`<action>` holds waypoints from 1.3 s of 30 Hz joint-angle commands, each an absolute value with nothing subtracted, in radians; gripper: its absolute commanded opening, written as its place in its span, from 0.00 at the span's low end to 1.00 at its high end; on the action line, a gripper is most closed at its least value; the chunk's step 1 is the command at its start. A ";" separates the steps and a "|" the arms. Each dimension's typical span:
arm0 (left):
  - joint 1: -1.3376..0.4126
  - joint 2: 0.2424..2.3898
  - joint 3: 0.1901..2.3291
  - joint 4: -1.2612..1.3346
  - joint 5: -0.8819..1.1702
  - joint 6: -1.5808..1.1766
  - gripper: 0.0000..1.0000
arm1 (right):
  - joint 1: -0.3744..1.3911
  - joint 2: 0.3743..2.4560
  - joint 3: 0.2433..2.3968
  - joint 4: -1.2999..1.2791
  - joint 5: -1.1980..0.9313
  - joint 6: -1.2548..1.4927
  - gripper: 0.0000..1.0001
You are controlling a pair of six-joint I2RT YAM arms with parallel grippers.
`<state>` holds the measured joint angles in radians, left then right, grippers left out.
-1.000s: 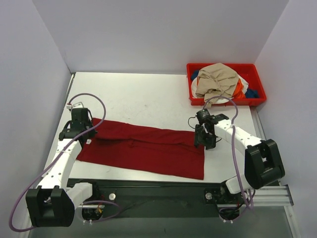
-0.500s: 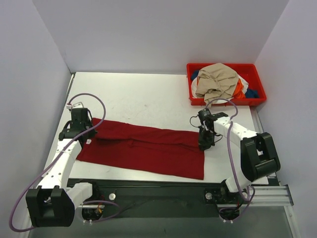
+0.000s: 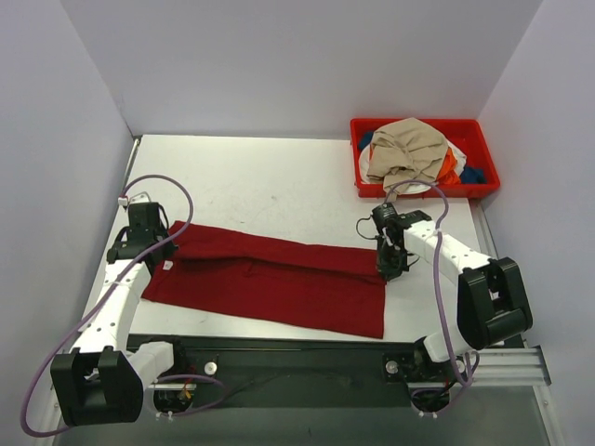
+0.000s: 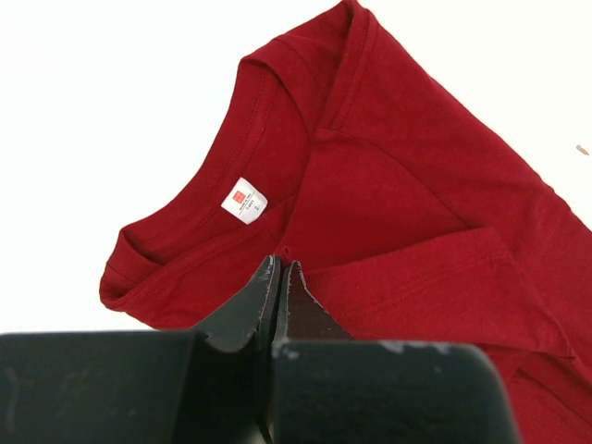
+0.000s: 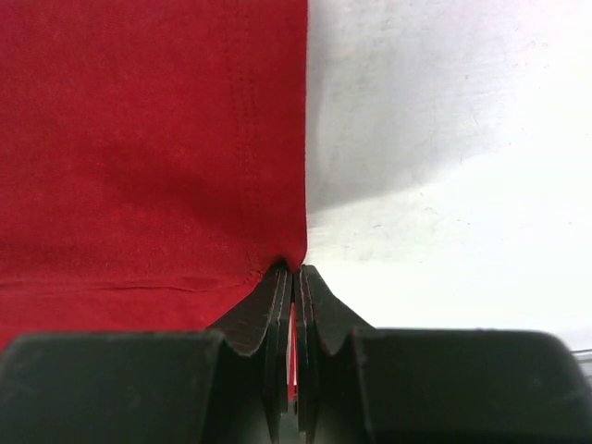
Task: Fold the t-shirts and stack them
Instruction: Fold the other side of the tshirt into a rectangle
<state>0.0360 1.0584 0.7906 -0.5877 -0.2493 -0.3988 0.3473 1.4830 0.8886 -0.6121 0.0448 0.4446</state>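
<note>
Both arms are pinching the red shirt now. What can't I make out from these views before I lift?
Right wrist: how much dark red t-shirt sits between the right fingers; they hide it.
Left wrist: neck label print, too small; left fingers cover their grip point.
Top: shirts under the tan shirt in the red bin, covered.

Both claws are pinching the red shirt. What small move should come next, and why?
Probably open the right gripper and take a new grip on the hem edge, while the left keeps its hold. The left gripper is shut on the dark red t-shirt at its neck end, the right gripper on the hem edge, and the cloth is already raised at the left gripper; a new grip on the hem would ready it for the next fold.
</note>
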 commanded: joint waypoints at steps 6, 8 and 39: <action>0.044 1.058 0.804 -0.569 -0.244 -0.382 0.00 | 0.454 1.486 0.904 -0.726 0.161 0.446 0.19; 0.043 1.054 0.798 -0.565 -0.235 -0.383 0.00 | 0.465 1.473 0.900 -0.739 0.173 0.448 0.26; -0.025 1.012 0.747 -0.771 -0.126 -0.572 0.02 | 0.649 1.965 1.695 -0.500 -0.422 0.469 0.49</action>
